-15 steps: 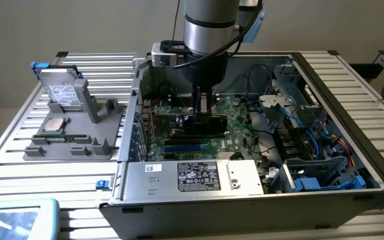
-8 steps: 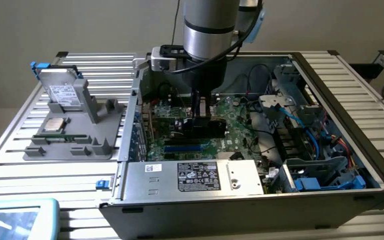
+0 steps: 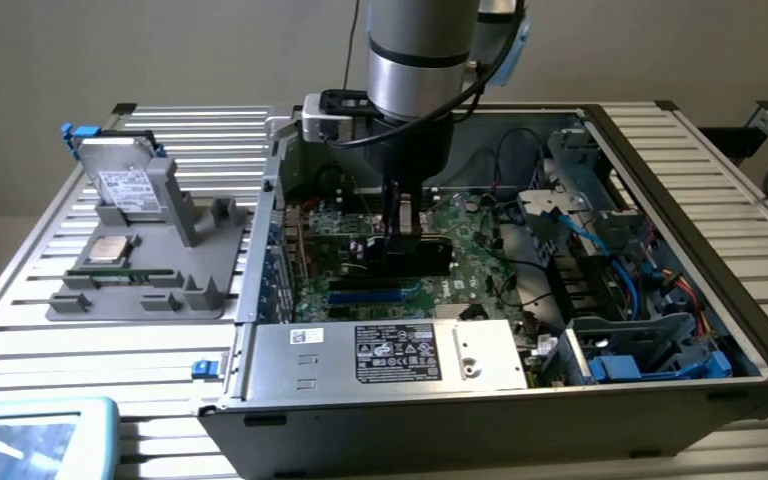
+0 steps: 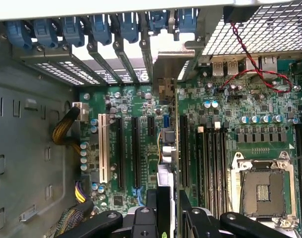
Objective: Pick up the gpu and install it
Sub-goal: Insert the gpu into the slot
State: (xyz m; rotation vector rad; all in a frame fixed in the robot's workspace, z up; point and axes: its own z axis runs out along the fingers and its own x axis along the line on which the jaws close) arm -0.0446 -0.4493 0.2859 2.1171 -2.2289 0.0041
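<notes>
The gpu (image 3: 404, 252) hangs inside the open computer case (image 3: 704, 390), its black cooler facing the exterior view, just above the green motherboard (image 3: 344, 285). My gripper (image 3: 407, 212) reaches straight down from the arm and is shut on the card's upper edge. In the wrist view the gpu (image 4: 167, 178) appears edge-on between my fingers (image 4: 190, 218), with its silver end bracket (image 4: 166, 82) toward the case's rear slot openings. It hovers over the strip between the black expansion slots (image 4: 135, 148) and another long black slot (image 4: 183, 148). Whether it touches a slot I cannot tell.
On the exterior view's left, a grey fixture (image 3: 157, 295) holds a silver hard drive (image 3: 128, 188), a processor chip (image 3: 104, 250) and a memory stick (image 3: 124, 275). The power supply (image 3: 398, 352) fills the case front; blue cables (image 3: 631, 285) crowd the right. Blue slot latches (image 4: 91, 29) line the rear.
</notes>
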